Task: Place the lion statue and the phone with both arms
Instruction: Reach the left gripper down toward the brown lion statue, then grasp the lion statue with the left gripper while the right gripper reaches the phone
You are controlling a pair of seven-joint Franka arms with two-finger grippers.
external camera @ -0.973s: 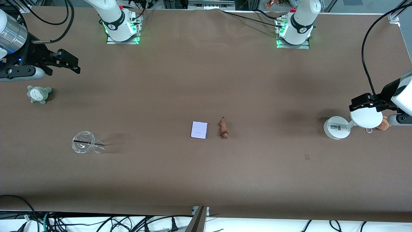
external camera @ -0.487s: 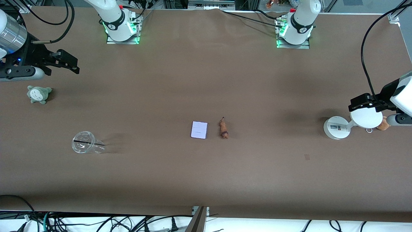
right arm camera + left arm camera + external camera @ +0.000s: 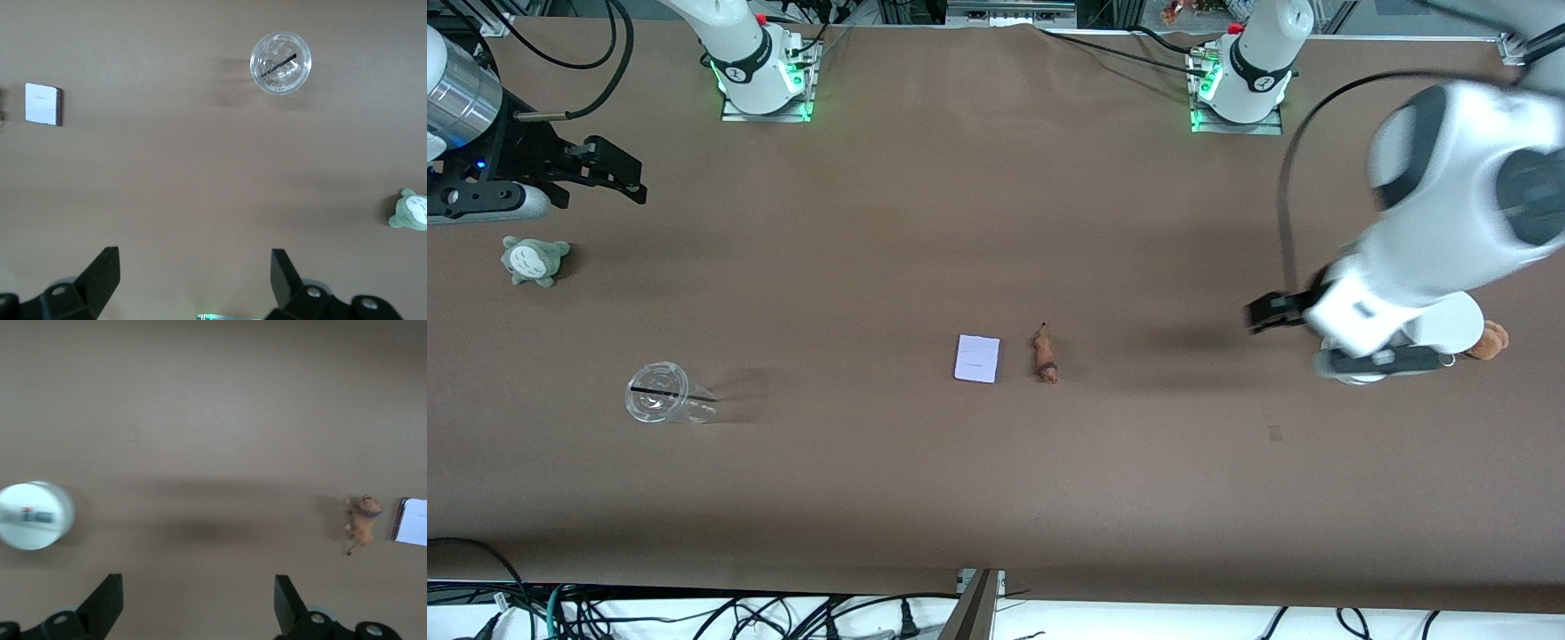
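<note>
The lion statue (image 3: pixel 1045 356), a tiny orange-brown figurine, lies at mid-table. The phone (image 3: pixel 977 358), a pale lavender-white slab, lies flat beside it toward the right arm's end. My left gripper (image 3: pixel 1260 316) is open and empty over bare table between the white stand and the lion. The left wrist view shows the lion (image 3: pixel 361 523) and the phone's edge (image 3: pixel 412 521) well off from the open left gripper (image 3: pixel 197 590). My right gripper (image 3: pixel 631 176) waits open and empty over the right arm's end; its wrist view (image 3: pixel 193 263) shows the phone (image 3: pixel 43 104) far off.
A white round-based stand (image 3: pixel 1454 322) and a fuzzy brown plush (image 3: pixel 1490 340) sit at the left arm's end, partly under the left arm. A grey-green plush (image 3: pixel 534 260) and a clear lidded cup (image 3: pixel 660 392) sit at the right arm's end.
The left arm has swung from the table's end toward the middle; its gripper now hangs past the white stand, closer to the lion. The right arm has not moved.
</note>
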